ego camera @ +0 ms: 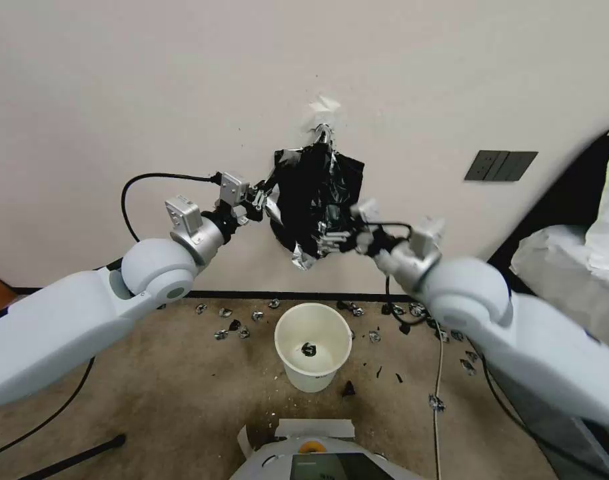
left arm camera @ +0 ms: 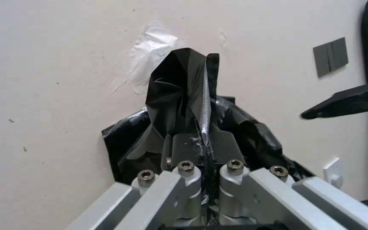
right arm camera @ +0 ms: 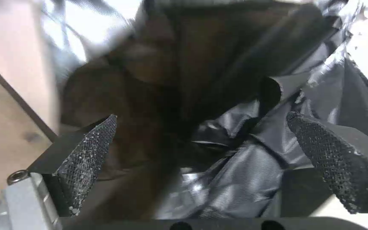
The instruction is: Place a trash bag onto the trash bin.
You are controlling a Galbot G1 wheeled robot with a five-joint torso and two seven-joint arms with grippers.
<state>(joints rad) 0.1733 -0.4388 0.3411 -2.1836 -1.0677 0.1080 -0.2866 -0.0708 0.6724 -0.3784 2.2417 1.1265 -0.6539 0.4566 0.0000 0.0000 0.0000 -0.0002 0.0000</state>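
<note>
By the pale wall (ego camera: pixel 118 87), the left gripper (left arm camera: pixel 207 134) pinches the trash bag (ego camera: pixel 314 193). The right gripper (right arm camera: pixel 201 153) is spread wide at the bag. The trash bin (ego camera: pixel 313 347) sits below both.

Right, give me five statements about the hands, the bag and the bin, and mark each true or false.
1. The left hand is shut on the trash bag. True.
2. The right hand is clamped shut on the bag. False: its fingers stand wide apart, with bag plastic between them.
3. The trash bag already lines the trash bin. False: the bag hangs against the wall above, and the bin on the floor is unlined.
4. The bin stands upright with a small dark scrap inside. True.
5. The floor around the bin is tidy. False: small scraps litter it along the wall.
</note>
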